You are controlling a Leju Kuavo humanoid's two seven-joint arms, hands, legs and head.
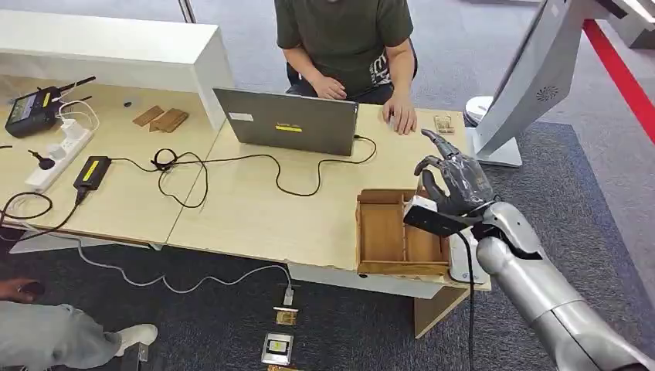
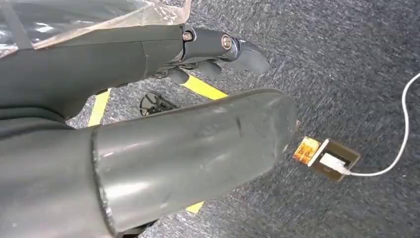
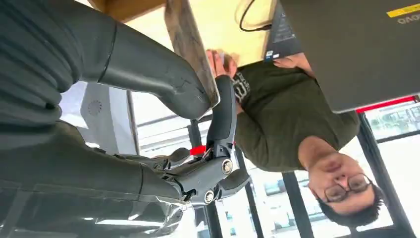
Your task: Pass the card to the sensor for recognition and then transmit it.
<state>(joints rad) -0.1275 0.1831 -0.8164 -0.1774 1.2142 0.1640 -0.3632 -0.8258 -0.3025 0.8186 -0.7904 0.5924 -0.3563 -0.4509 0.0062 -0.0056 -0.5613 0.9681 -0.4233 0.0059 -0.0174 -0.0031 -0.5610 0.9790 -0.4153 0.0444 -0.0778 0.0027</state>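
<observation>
Head view | your right hand [image 1: 452, 182] hovered over tray [image 1: 363, 232], fingers released, empty | likely card [image 1: 444, 124] lay on desk [image 1: 255, 216] beyond them, nearest right hand; reach forward.

Small flat brown box [image 2: 333, 159], probably the sensor, lies flat on the grey carpet [image 2: 346, 59] below me. A white cable [image 2: 396, 153] is plugged into it, and an orange-gold tab [image 2: 306, 149] touches its other end. A small flat tan piece [image 1: 444, 124] lies on the table [image 1: 255, 224] at its far right edge. Can't tell if that's the card.
</observation>
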